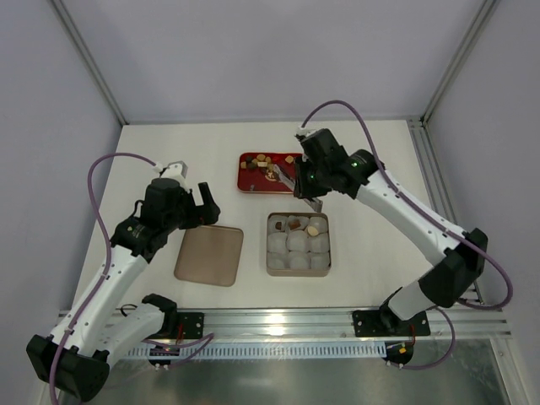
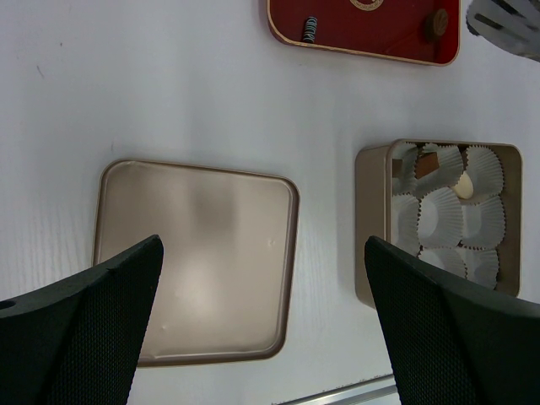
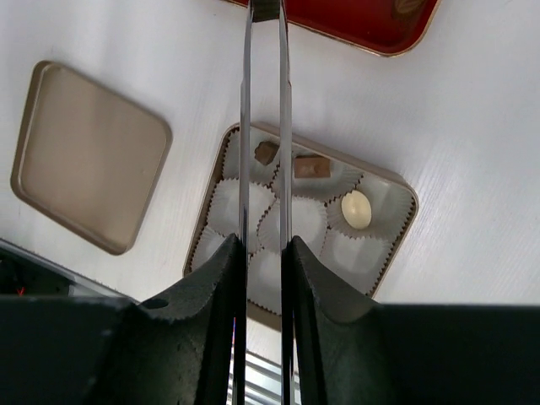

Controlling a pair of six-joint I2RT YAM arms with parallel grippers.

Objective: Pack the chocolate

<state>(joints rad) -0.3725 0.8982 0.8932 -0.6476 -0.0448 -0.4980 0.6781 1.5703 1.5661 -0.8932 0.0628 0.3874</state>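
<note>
Several small chocolates (image 1: 263, 160) lie in a red tray (image 1: 253, 186). Three more sit in white paper cups in the gold box (image 1: 272, 267): a cream round one (image 3: 356, 209), a tan square one (image 3: 310, 166) and a dark one (image 3: 267, 153). My right gripper (image 3: 264, 253) is shut on metal tweezers (image 3: 264, 126). It hovers over the box, and the tweezer tips are in the air above the red tray (image 3: 371, 25); what they hold, if anything, is hidden. My left gripper (image 2: 261, 312) is open and empty above the gold lid (image 2: 196, 257).
The lid (image 1: 209, 255) lies flat left of the box. The red tray stands behind the box. The box (image 2: 371, 228) and tray (image 2: 371, 29) also show in the left wrist view. A metal rail (image 1: 287, 319) runs along the table's near edge.
</note>
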